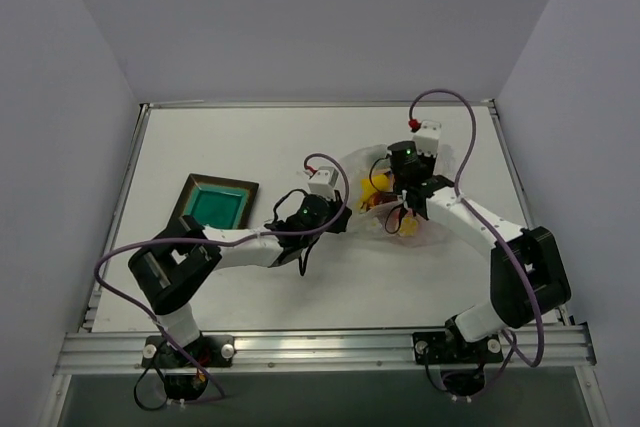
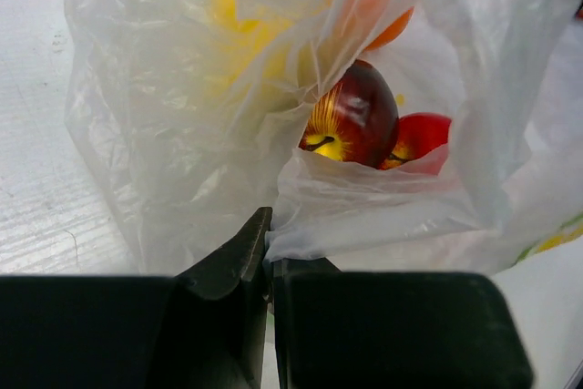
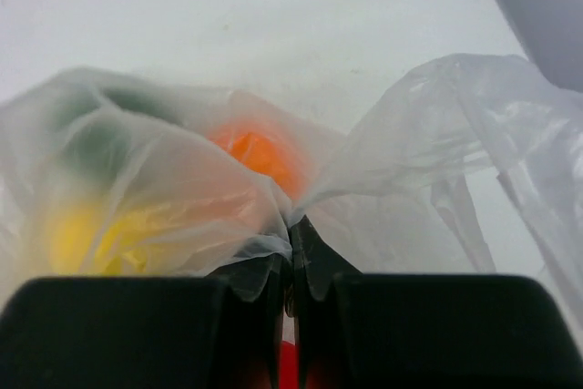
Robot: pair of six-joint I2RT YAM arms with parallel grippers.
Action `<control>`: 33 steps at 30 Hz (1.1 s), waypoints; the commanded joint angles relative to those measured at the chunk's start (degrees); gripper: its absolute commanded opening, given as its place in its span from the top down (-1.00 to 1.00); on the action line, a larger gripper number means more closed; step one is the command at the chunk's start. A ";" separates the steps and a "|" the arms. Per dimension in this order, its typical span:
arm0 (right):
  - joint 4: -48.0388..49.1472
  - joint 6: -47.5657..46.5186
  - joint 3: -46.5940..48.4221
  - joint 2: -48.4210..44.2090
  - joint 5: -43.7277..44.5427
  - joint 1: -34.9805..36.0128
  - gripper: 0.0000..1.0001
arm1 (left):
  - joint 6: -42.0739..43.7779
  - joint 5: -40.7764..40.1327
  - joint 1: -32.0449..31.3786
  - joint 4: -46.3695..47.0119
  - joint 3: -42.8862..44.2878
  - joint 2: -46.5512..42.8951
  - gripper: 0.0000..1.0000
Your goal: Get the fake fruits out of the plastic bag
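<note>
Right of centre, left end effector [image 1: 338, 205] and right end effector [image 1: 406, 185] meet at the plastic bag [image 1: 432, 229], yellow fruit [image 1: 376, 187] inside.

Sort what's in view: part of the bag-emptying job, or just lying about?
Job: plastic bag; inside it a dark red apple, a red fruit, an orange fruit, a yellow fruit; left gripper and right gripper, both shut on the bag film.
Lying about: dark tray with teal centre, on the table apart from the bag.

A robotics lab cell: plain pale wall panels [image 1: 300, 17] box in a white tabletop [image 1: 250, 142], and a silver aluminium rail [image 1: 320, 349] along the frame's bottom edge carries two cabled black-and-white robot arms [image 1: 240, 242].
</note>
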 commanded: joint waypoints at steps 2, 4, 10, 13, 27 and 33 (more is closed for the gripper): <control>6.51 2.37 2.71 2.19 3.44 -6.89 1.00 | 1.91 -3.84 -1.78 -2.33 2.89 0.33 0.95; 8.62 2.90 3.41 5.63 -0.26 -11.46 1.00 | 1.73 -4.46 -1.78 -3.30 2.98 0.68 0.95; 14.52 3.07 11.47 21.28 -11.76 -18.15 1.00 | 1.56 -4.02 -2.13 -3.57 2.71 0.51 0.95; 12.76 1.24 17.37 26.30 -18.08 -18.42 1.00 | 1.90 -2.88 -2.66 -3.92 3.15 -0.01 0.95; 17.33 2.64 9.57 20.77 -37.00 -18.68 0.91 | 10.25 -0.33 -4.06 -21.12 14.30 -14.08 -0.61; 17.86 2.20 8.34 18.84 -39.56 -19.21 0.92 | 20.51 0.89 -2.75 -33.43 29.58 -1.82 -0.75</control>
